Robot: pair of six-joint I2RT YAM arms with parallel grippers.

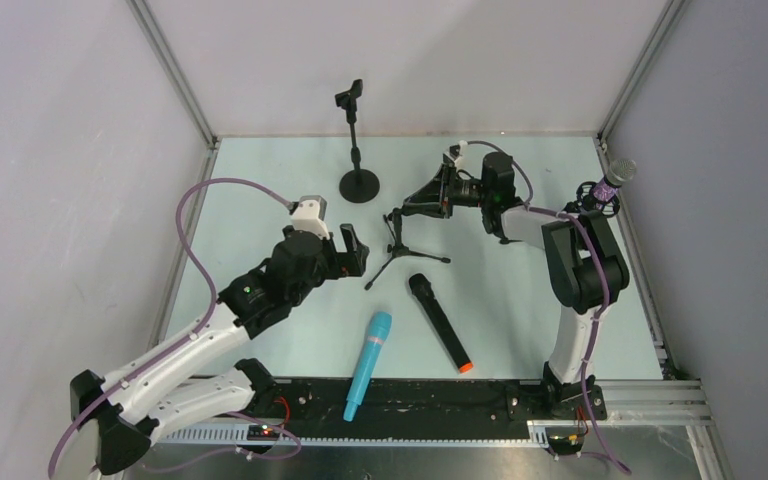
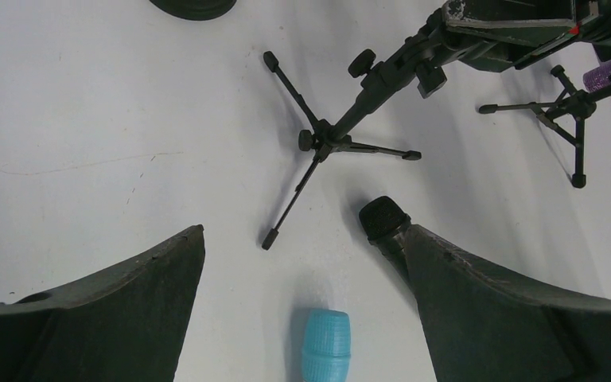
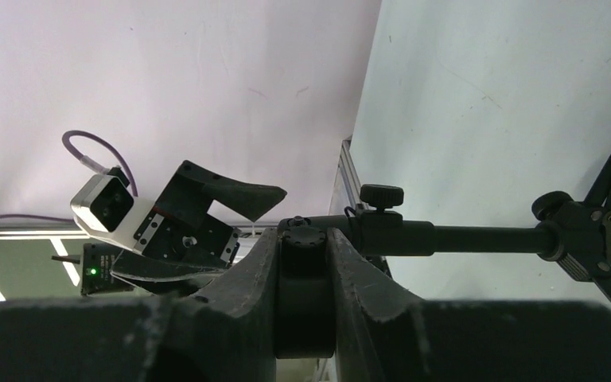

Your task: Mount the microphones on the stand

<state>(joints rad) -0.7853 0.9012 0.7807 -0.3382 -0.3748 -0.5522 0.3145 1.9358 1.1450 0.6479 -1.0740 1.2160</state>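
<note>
black-fingered, the right pincer (image 3: pixel 304 236) is clamped shut on the round holder at the top end of the tripod stand (image 1: pixel 400 245). the stand's pole runs about straight up in the top view, and its legs spread near the middle of the pale surface (image 1: pixel 260 180). whether all three feet touch down i cannot tell.

the left pincer (image 1: pixel 353 250) hangs wide open just left of that stand, holding nothing. its wrist view looks down on the stand's legs.

the black microphone (image 1: pixel 439 322) with the orange end lies flat below the stand, head towards the upper left and orange end towards the lower right. the cyan-blue microphone (image 1: pixel 368 365) lies near it on the left, not touching it, with its narrow end reaching over the dark rail (image 1: pixel 440 395) at the bottom.

the purple microphone (image 1: pixel 615 182) sits tilted at the right edge, mesh head uppermost, its lower part hidden behind the right arm (image 1: pixel 580 260). the left wrist view shows a small tripod (image 2: pixel 570 107) under a purple end.

a round-base stand (image 1: pixel 357 160) stands upright at the upper middle, a clip on top.
</note>
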